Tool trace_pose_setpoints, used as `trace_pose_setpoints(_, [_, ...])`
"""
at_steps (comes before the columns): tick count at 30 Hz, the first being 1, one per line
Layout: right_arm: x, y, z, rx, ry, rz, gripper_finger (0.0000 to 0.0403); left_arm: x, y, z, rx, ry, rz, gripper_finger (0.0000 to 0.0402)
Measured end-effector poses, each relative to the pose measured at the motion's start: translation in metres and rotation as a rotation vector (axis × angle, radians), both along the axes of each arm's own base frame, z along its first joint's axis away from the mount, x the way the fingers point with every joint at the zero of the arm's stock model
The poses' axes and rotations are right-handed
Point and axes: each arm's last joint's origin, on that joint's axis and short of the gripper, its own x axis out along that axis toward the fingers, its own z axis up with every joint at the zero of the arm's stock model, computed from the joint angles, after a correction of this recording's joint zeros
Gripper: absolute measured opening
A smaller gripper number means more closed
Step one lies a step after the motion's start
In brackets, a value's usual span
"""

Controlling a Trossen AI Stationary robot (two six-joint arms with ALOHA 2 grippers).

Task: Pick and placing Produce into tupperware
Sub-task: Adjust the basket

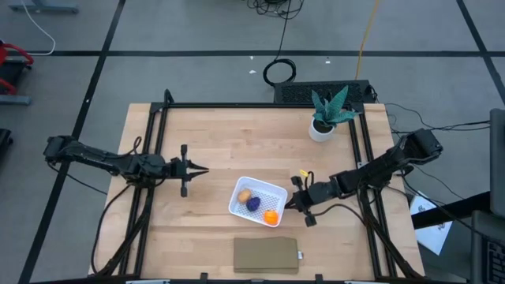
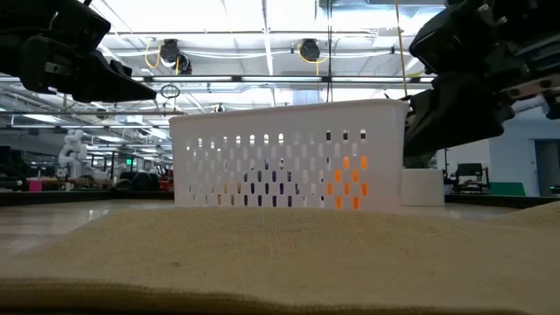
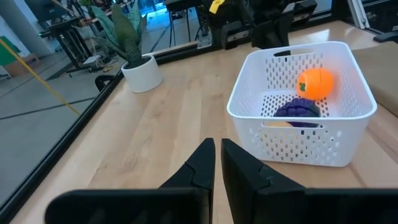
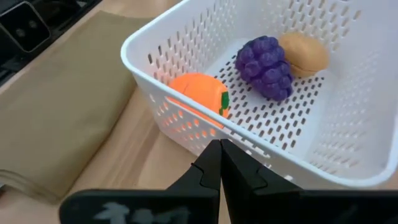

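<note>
High view: your white basket (image 1: 258, 201) sits mid-table with all three pieces inside: tan one (image 1: 245, 194), purple one (image 1: 253, 203), orange one (image 1: 271, 217). Right gripper (image 1: 290, 203) is just beside the basket's right wall, tips pinched together, holding nothing. Left gripper (image 1: 202, 168) is well apart from the basket on its left, fingers near-closed on nothing. Brown pad (image 1: 266, 255) lies at the near edge, potted plant (image 1: 327, 115) at the far right.

Low view: you see orange and purple through the basket's slots (image 2: 289, 154); the tan piece is hard to make out. Dark arm masses hang at both upper corners, the right one reaching down to the basket's right edge.

Left wrist view: fingers (image 3: 202, 165) nearly meet, only a thin gap, bare wood ahead of them. Basket (image 3: 348, 112) lies ahead and off to one side.

Right wrist view: fingers (image 4: 214, 163) closed together, tips just outside the basket wall (image 4: 186, 81), orange piece (image 4: 198, 92) right behind it. Purple (image 4: 267, 65) and tan (image 4: 303, 53) touch, deeper in.
</note>
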Motion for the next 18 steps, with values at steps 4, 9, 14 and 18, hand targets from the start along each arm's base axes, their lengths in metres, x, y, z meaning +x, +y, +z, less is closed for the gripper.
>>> trace_pose_setpoints(4, [0.001, -0.004, 0.0, 0.0, -0.001, -0.016, 0.0, 0.0, 0.0, 0.0, 0.001, 0.0, 0.0, 0.0031])
trace_pose_setpoints(9, [0.003, -0.008, 0.0, 0.011, 0.002, -0.047, 0.0, 0.0, 0.0, 0.0, -0.002, 0.0, 0.0, 0.0031])
trace_pose_setpoints(14, [0.004, -0.012, 0.0, -0.01, -0.005, -0.096, 0.0, 0.0, 0.0, 0.0, -0.001, 0.0, 0.0, 0.0031])
trace_pose_setpoints(18, [0.005, -0.015, 0.0, -0.011, -0.006, -0.11, 0.0, 0.0, 0.0, 0.0, -0.002, 0.0, 0.0, 0.0031])
